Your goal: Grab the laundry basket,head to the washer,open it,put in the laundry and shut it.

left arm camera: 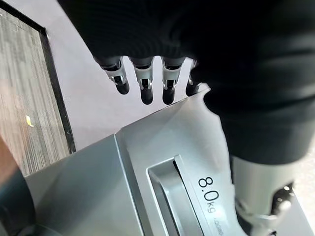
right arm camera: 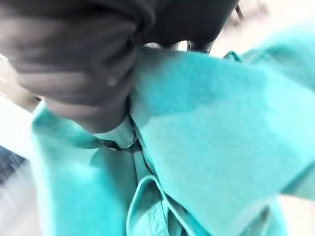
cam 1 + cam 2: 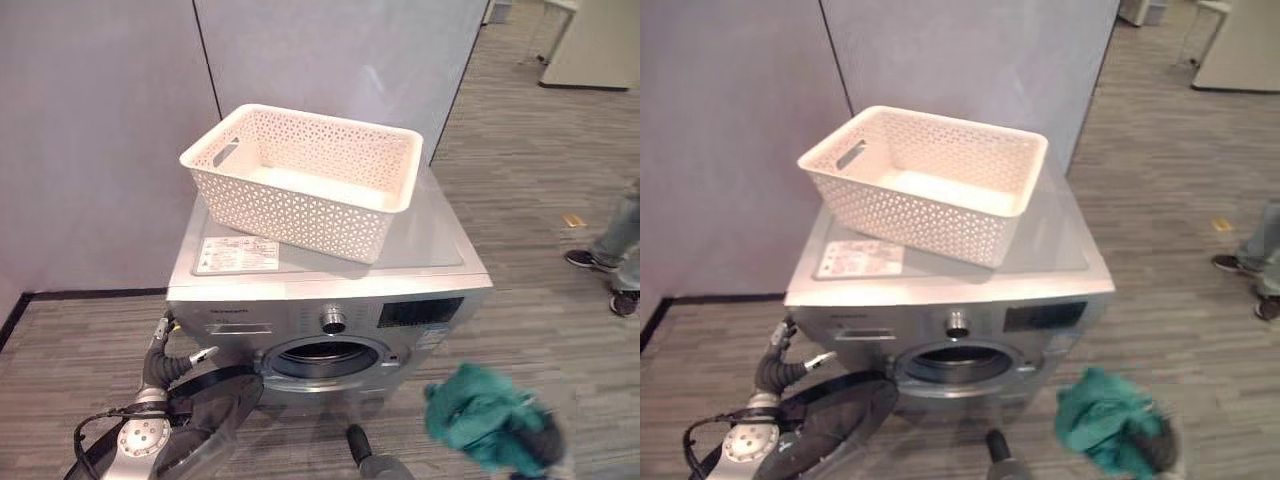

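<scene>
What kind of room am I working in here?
Probably an office or lab test space, not a home laundry room: the washer stands alone against a grey partition wall on striped carpet floor, with a person's legs at the side. A white basket sits on top.

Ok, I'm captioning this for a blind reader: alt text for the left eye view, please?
A silver washer with its round door swung open and an empty white basket on top. The right hand holds teal laundry low in front; the left hand is by the door. A person's legs stand at the right.
</scene>
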Motion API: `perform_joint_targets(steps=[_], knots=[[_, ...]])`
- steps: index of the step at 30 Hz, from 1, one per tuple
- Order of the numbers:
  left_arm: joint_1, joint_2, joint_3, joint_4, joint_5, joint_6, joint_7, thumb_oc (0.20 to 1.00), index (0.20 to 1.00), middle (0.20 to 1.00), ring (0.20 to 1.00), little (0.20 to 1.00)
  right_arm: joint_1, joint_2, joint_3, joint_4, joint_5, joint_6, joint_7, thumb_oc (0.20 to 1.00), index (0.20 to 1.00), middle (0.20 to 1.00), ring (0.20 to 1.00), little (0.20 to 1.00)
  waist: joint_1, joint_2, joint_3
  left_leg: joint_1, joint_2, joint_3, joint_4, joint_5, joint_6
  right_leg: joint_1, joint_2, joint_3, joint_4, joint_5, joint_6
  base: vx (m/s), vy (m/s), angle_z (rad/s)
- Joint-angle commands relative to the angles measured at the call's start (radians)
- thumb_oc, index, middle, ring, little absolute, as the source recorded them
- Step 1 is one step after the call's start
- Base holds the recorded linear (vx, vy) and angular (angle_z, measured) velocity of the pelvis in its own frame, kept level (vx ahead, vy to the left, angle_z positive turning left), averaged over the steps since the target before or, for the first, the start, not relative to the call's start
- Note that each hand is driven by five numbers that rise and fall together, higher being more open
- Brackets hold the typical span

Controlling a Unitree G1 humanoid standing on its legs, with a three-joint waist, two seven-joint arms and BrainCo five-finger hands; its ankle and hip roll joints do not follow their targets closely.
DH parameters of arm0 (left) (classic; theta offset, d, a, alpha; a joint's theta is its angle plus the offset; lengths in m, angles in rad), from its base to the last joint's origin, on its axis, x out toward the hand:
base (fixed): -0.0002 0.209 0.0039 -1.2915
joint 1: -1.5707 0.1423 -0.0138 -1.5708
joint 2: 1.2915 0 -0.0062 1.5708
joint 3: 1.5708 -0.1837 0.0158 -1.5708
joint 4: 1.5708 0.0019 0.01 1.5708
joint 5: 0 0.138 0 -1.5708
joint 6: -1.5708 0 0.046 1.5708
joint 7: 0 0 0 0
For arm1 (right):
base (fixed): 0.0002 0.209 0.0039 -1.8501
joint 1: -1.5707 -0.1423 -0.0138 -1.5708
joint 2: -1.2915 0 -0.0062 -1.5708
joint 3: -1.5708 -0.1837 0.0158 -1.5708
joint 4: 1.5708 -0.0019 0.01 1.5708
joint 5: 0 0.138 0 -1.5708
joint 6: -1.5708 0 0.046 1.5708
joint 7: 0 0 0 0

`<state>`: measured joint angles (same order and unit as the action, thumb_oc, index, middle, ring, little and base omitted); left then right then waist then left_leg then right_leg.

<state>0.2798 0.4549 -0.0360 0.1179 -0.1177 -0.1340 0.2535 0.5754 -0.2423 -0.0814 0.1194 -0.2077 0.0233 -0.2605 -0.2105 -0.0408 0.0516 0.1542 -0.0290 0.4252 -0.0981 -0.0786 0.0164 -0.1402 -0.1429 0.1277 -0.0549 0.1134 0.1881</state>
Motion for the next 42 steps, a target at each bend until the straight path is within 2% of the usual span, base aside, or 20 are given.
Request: perform_joint_targets(steps=[1,2,3,7,8,14,18,20,23,27,30,33,34,37,42], knots=[[-0.042,-0.019,-0.109,-0.062,-0.027,-0.071,-0.048,1.000,1.000,1.000,1.000,1.000,-0.153,-0.046,-0.019,0.050,0.163,-0.056,-0.003,0.200,0.200,0.200,0.200,0.200,-0.011,0.022,0.059,-0.034,0.021,-0.088,0.041,-0.092,0.070,-0.005,-0.071,-0.017,0.051,0.070,0.066,-0.12,-0.060,-0.37],[-0.043,-0.019,-0.108,-0.062,-0.027,-0.071,-0.048,1.000,1.000,1.000,1.000,1.000,-0.156,-0.046,-0.018,0.053,0.163,-0.058,-0.004,0.200,0.200,0.200,0.200,0.200,-0.012,0.021,0.059,-0.036,0.021,-0.089,0.042,-0.092,0.070,-0.005,-0.071,-0.018,0.050,0.071,0.066,-0.16,-0.076,-0.11],[-0.045,-0.014,-0.110,-0.065,-0.037,-0.074,-0.047,1.000,1.000,1.000,1.000,1.000,-0.194,-0.036,0.005,0.115,0.210,-0.061,0.000,0.200,0.200,0.200,0.200,0.200,0.012,0.021,0.077,-0.066,0.018,-0.111,0.059,-0.086,0.064,-0.005,-0.087,-0.040,0.036,0.065,0.060,-0.06,-0.021,0.15],[-0.040,-0.009,-0.108,-0.075,-0.050,-0.073,-0.052,1.000,1.000,1.000,1.000,1.000,-0.241,-0.018,0.031,0.164,0.291,-0.075,0.001,0.200,0.200,0.200,0.200,0.200,0.048,0.028,0.113,-0.134,0.014,-0.160,0.091,-0.069,0.052,-0.010,-0.117,-0.096,0.023,0.062,0.049,-0.07,-0.029,0.36],[-0.041,-0.009,-0.107,-0.076,-0.050,-0.073,-0.052,1.000,1.000,1.000,1.000,1.000,-0.243,-0.018,0.031,0.165,0.292,-0.076,0.001,0.200,0.200,0.200,0.200,0.200,0.046,0.028,0.113,-0.137,0.014,-0.162,0.093,-0.070,0.052,-0.011,-0.118,-0.098,0.023,0.062,0.049,-0.12,-0.040,0.50],[-0.090,-0.015,-0.151,-0.068,-0.059,-0.064,-0.041,1.000,1.000,1.000,1.000,1.000,-0.390,0.005,0.066,0.199,0.393,-0.107,-0.075,0.200,0.200,0.200,0.200,0.200,0.103,0.058,0.163,-0.280,0.001,-0.223,0.126,-0.021,0.038,-0.063,-0.159,-0.173,0.015,0.065,0.037,-0.12,-0.021,0.40],[-0.130,-0.021,-0.179,-0.068,-0.061,-0.063,-0.031,1.000,1.000,1.000,1.000,1.000,-0.458,0.019,0.090,0.226,0.430,-0.120,-0.104,0.200,0.200,0.200,0.200,0.200,0.119,0.071,0.183,-0.331,-0.002,-0.249,0.137,-0.006,0.036,-0.091,-0.166,-0.185,0.031,0.057,0.030,-0.08,-0.025,0.39],[-0.176,-0.023,-0.207,-0.077,-0.066,-0.062,-0.019,1.000,1.000,1.000,1.000,1.000,-0.539,0.037,0.134,0.272,0.466,-0.132,-0.133,0.200,0.200,0.200,0.200,0.200,0.142,0.089,0.214,-0.372,-0.002,-0.282,0.140,0.012,0.030,-0.110,-0.171,-0.207,0.045,0.039,0.021,-0.11,-0.040,0.25],[-0.198,-0.027,-0.224,-0.081,-0.068,-0.064,-0.012,1.000,1.000,1.000,1.000,1.000,-0.580,0.052,0.160,0.295,0.488,-0.143,-0.143,0.200,0.200,0.200,0.200,0.200,0.154,0.094,0.222,-0.401,-0.001,-0.296,0.135,0.030,0.025,-0.130,-0.175,-0.220,0.051,0.037,0.016,-0.05,-0.032,0.33],[-0.235,-0.031,-0.274,-0.089,-0.076,-0.061,-0.001,1.000,1.000,1.000,1.000,1.000,-0.674,0.110,0.206,0.402,0.581,-0.162,-0.167,0.200,0.200,0.200,0.200,0.200,0.182,0.116,0.250,-0.442,0.004,-0.330,0.122,0.059,0.015,-0.152,-0.175,-0.247,0.058,0.025,0.006,-0.04,-0.048,0.25],[-0.247,-0.033,-0.318,-0.112,-0.094,-0.066,0.005,1.000,1.000,1.000,1.000,1.000,-0.821,0.157,0.157,0.547,0.711,-0.212,-0.232,0.200,0.200,0.200,0.200,0.200,0.210,0.151,0.278,-0.468,0.001,-0.353,0.123,0.067,0.010,-0.164,-0.178,-0.262,0.065,0.013,0.001,-0.03,-0.022,0.24],[-0.260,-0.035,-0.342,-0.124,-0.110,-0.071,0.006,1.000,1.000,1.000,1.000,1.000,-0.961,0.161,0.060,0.620,0.814,-0.275,-0.290,0.200,0.200,0.200,0.200,0.200,0.233,0.181,0.294,-0.491,-0.005,-0.363,0.124,0.073,0.005,-0.182,-0.182,-0.268,0.072,0.006,-0.003,-0.03,-0.003,0.18],[-0.264,-0.035,-0.342,-0.124,-0.110,-0.071,0.006,1.000,1.000,1.000,1.000,1.000,-0.967,0.160,0.058,0.623,0.815,-0.276,-0.289,0.200,0.200,0.200,0.200,0.200,0.235,0.181,0.294,-0.497,-0.005,-0.363,0.124,0.078,0.006,-0.188,-0.183,-0.267,0.070,0.012,-0.004,-0.03,-0.001,0.11],[-0.276,-0.034,-0.375,-0.130,-0.111,-0.078,0.001,1.000,1.000,1.000,1.000,1.000,-1.161,0.082,-0.103,0.699,0.920,-0.371,-0.372,0.200,0.200,0.200,0.200,0.200,0.271,0.228,0.313,-0.531,-0.016,-0.381,0.129,0.085,0.002,-0.211,-0.188,-0.273,0.083,0.000,-0.007,-0.02,-0.011,0.11],[-0.291,-0.033,-0.411,-0.120,-0.104,-0.081,-0.024,1.000,1.000,1.000,1.000,1.000,-1.304,-0.055,-0.245,0.690,0.989,-0.471,-0.442,0.200,0.200,0.200,0.200,0.200,0.316,0.293,0.325,-0.589,-0.033,-0.402,0.130,0.099,-0.009,-0.248,-0.202,-0.297,0.089,-0.016,-0.003,-0.01,-0.024,0.24]])
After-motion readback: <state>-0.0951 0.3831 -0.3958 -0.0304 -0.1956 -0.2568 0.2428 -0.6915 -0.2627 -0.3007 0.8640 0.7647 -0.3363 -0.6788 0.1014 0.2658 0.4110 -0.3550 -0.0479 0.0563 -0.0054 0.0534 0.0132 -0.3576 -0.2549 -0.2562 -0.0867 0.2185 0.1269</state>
